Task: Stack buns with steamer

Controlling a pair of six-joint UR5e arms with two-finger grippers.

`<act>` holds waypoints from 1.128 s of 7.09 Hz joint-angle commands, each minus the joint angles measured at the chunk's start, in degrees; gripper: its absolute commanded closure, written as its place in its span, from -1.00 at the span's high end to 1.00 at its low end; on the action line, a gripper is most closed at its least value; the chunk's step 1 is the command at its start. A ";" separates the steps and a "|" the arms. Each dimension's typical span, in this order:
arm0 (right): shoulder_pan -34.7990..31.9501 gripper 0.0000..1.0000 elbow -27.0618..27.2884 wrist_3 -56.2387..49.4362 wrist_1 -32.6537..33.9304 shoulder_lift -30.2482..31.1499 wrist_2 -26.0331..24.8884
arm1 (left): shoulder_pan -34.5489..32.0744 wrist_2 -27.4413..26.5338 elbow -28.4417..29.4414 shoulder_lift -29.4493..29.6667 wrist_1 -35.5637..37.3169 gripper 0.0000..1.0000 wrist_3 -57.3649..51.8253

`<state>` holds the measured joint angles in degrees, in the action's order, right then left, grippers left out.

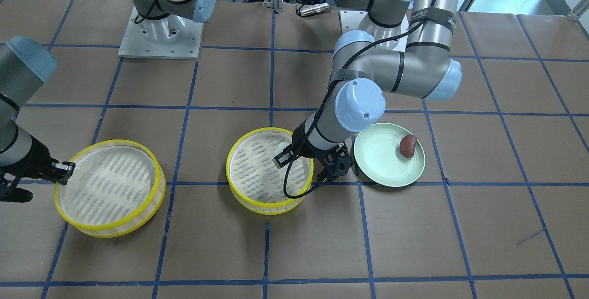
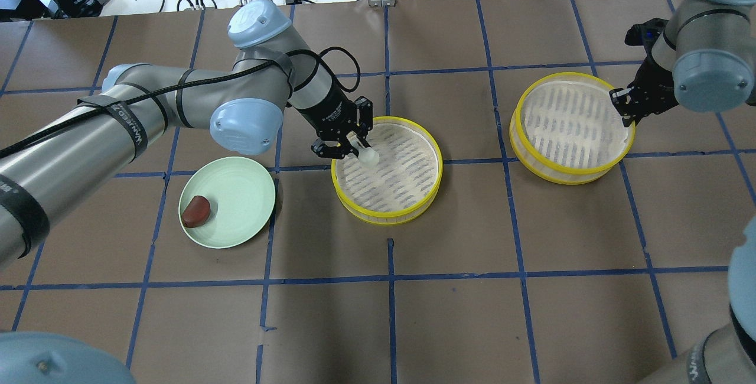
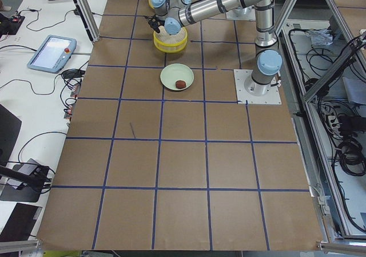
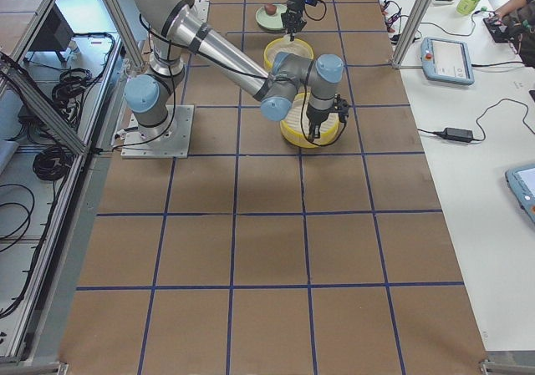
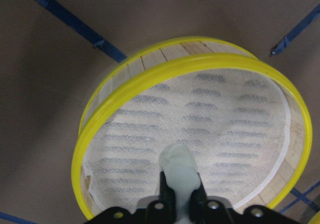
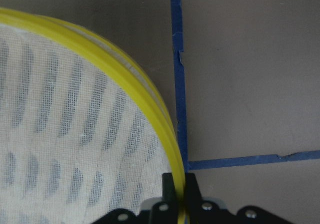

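My left gripper [image 2: 361,149] is opening and letting go of the white oblong bun [image 2: 370,158] just inside the near-left edge of the middle steamer tier [image 2: 413,204]; the bun shows between the fingers in the left wrist view [image 5: 179,176]. The reddish-brown bun [image 2: 196,211] lies on the pale green plate [image 2: 236,195]. My right gripper [image 2: 625,111] is shut on the yellow rim of the second steamer tier [image 2: 549,168], seen pinched in the right wrist view [image 6: 176,184]. That tier holds no bun.
The brown paper table with blue tape lines [image 2: 390,289] stretches toward the robot's side. The two tiers stand about one grid square apart. The arm bases [image 1: 161,32] are at the robot's edge of the table.
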<state>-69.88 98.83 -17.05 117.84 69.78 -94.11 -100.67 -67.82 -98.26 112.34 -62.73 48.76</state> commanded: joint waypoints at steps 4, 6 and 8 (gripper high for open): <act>-3.86 -0.80 -1.62 6.76 -4.29 2.72 0.59 | -0.14 -2.56 0.44 -1.15 0.24 1.00 -6.02; -10.05 -0.78 -1.71 16.55 -4.90 4.47 0.24 | 3.35 -15.08 -0.95 -2.38 -1.42 1.00 -26.57; -19.89 -0.75 -3.72 32.43 -8.14 5.01 0.33 | 11.08 -22.17 -4.11 -4.14 -7.39 1.00 -45.51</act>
<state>-83.77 96.36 5.33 111.65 74.44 -93.81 -93.93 -86.15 -100.29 109.27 -67.39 14.51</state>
